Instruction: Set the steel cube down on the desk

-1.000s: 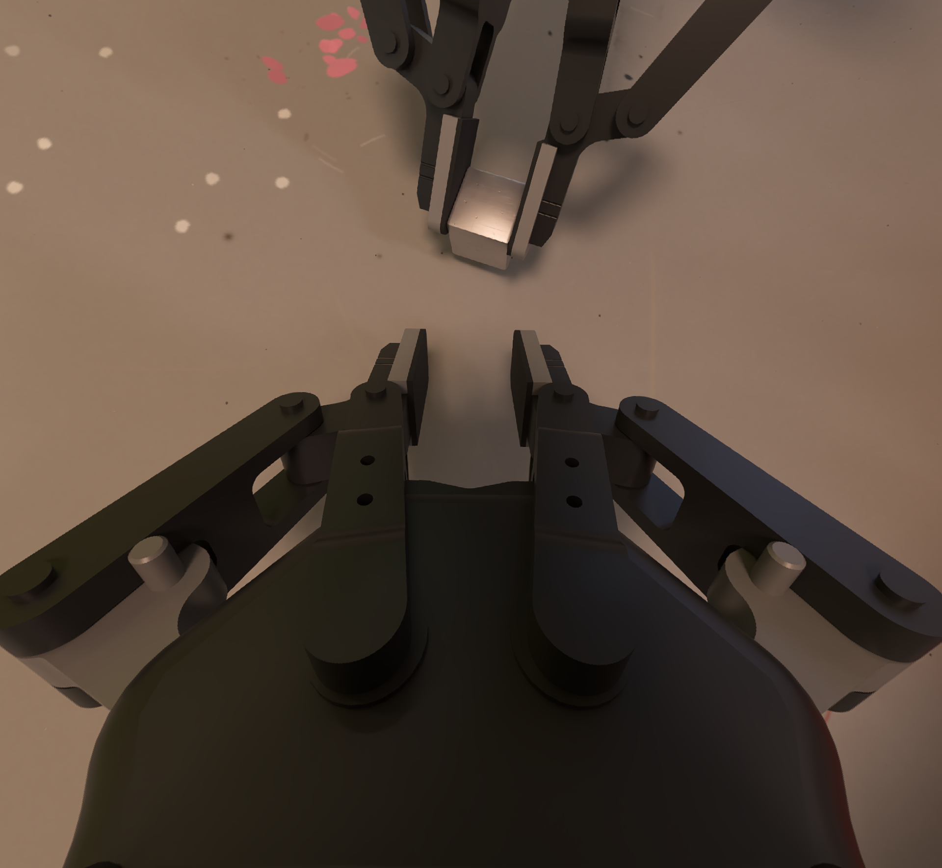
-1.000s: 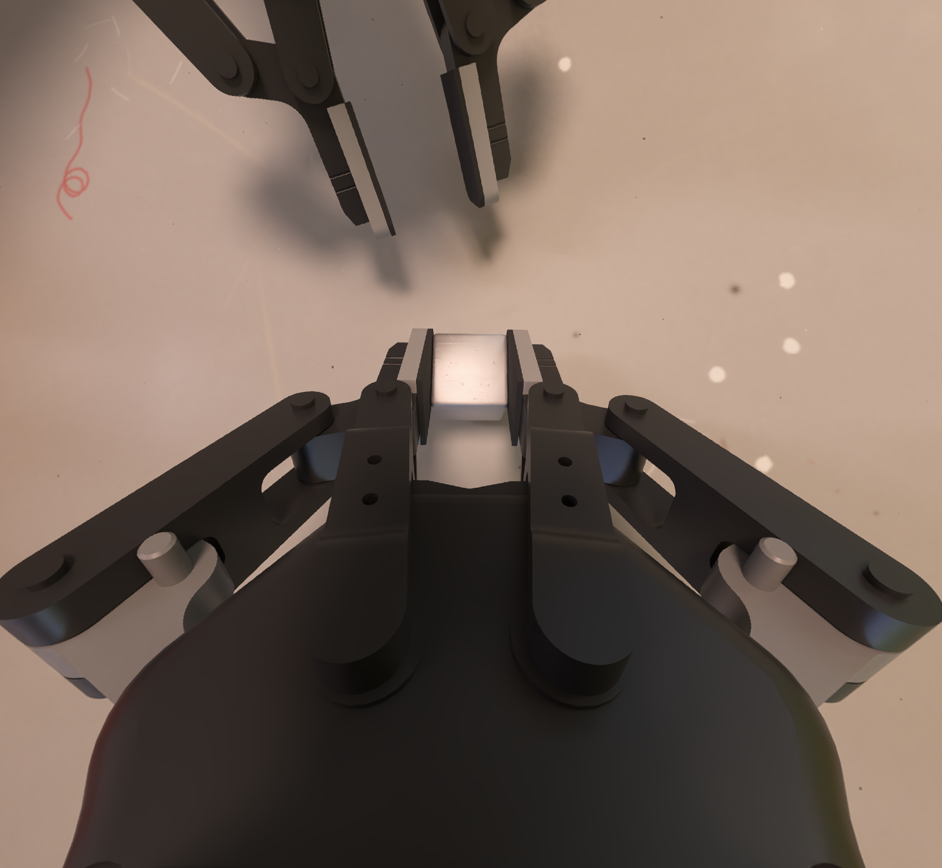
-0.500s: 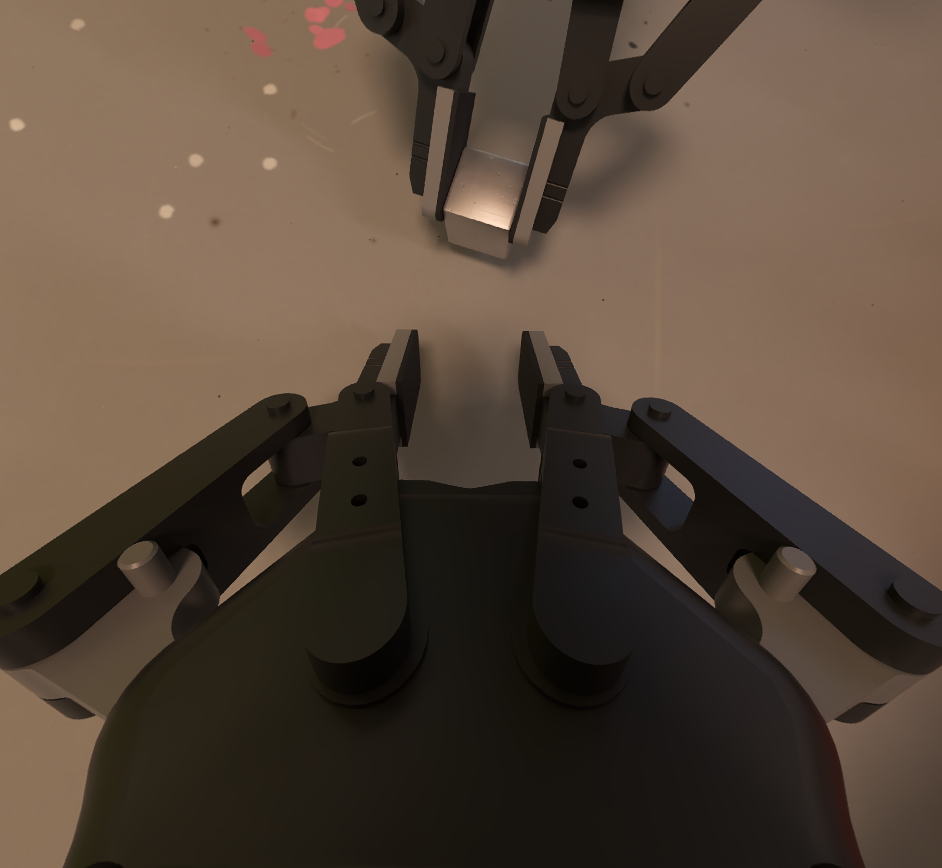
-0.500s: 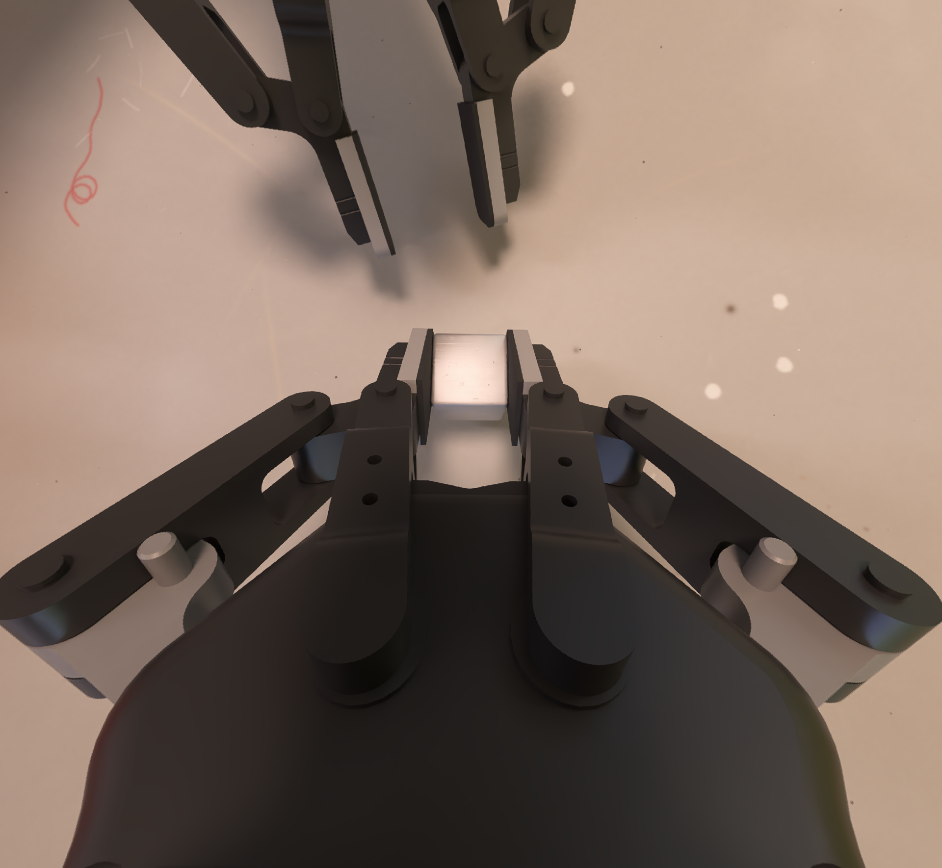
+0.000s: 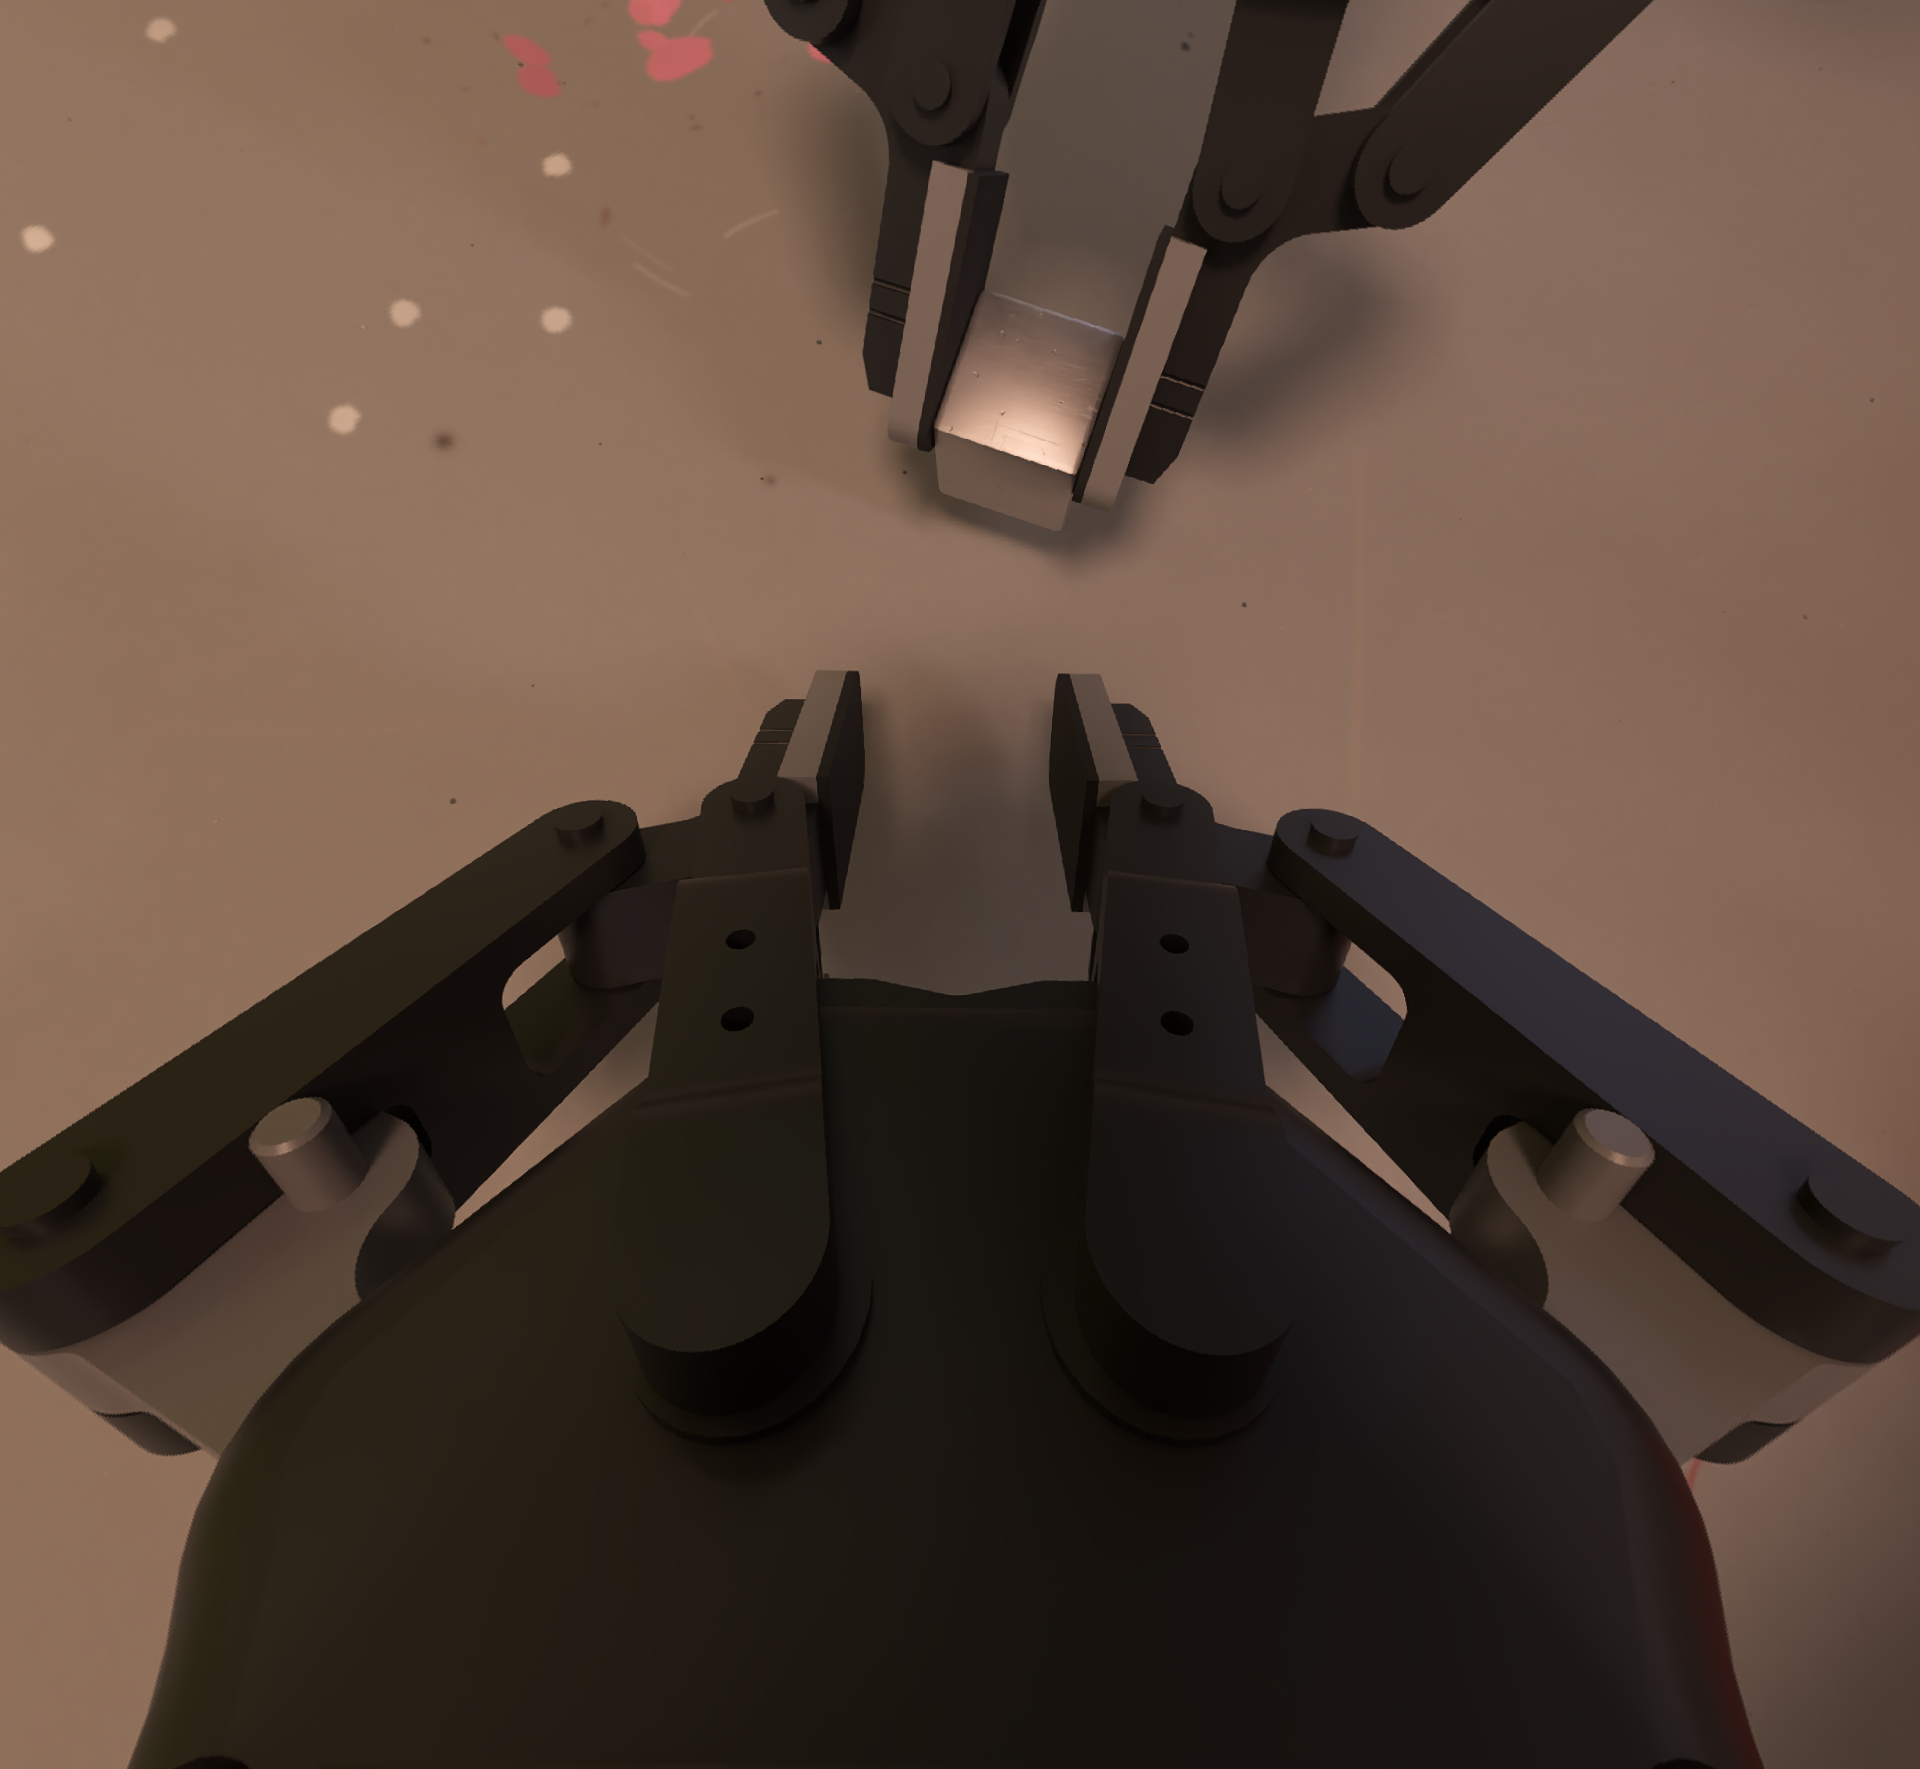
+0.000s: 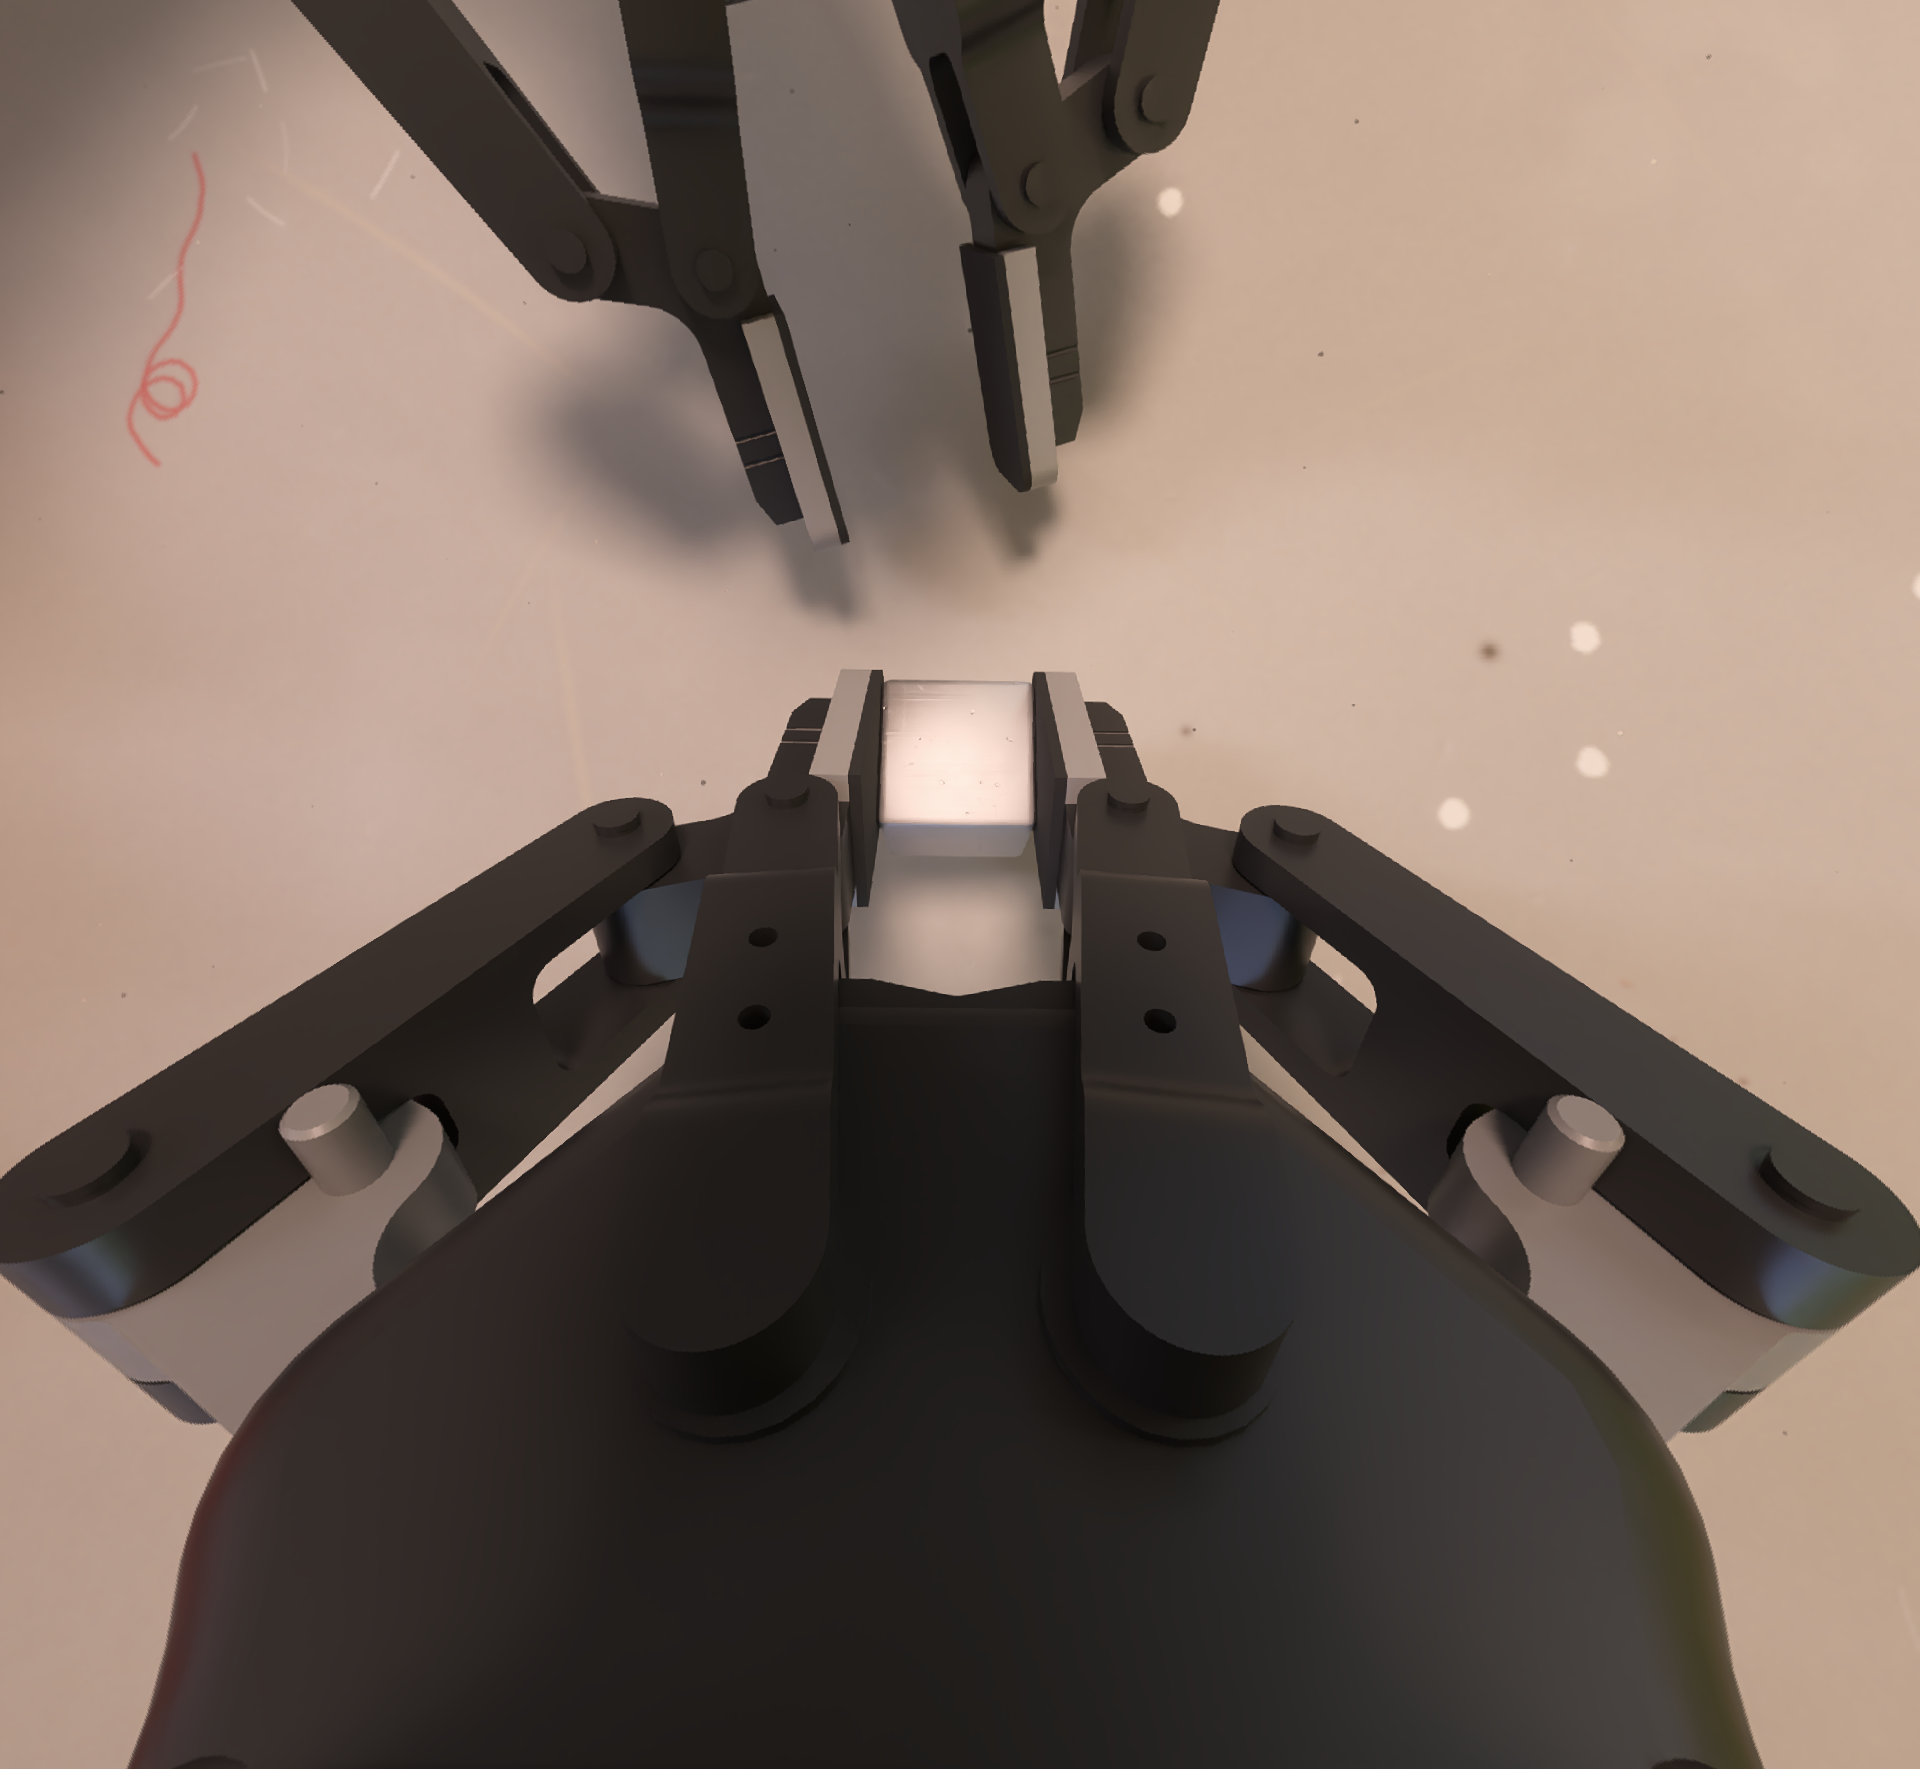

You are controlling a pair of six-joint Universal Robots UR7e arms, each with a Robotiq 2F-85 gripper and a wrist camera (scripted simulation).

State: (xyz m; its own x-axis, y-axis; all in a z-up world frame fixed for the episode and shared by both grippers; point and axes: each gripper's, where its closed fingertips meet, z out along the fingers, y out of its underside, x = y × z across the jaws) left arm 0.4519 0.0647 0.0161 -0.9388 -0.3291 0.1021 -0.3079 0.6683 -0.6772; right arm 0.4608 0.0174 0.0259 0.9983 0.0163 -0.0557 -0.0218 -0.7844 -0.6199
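The steel cube (image 6: 956,763) is a small shiny block held between my right gripper's (image 6: 957,732) fingertips. In the left wrist view the cube (image 5: 1023,410) sits at the desk (image 5: 416,628) surface, its underside touching or almost touching it, with my right gripper (image 5: 1013,462) shut on it. My left gripper (image 5: 956,711) is open and empty, just short of the cube and facing it. In the right wrist view my left gripper (image 6: 930,504) hangs open a little above the desk (image 6: 1455,472).
The beige desk bears pink blotches (image 5: 665,15), white specks (image 5: 400,311) and a red scribble (image 6: 166,369). Nothing else stands on it.
My left gripper has stayed open and come slightly closer to the cube. My right gripper stays shut on the cube, low at the desk.
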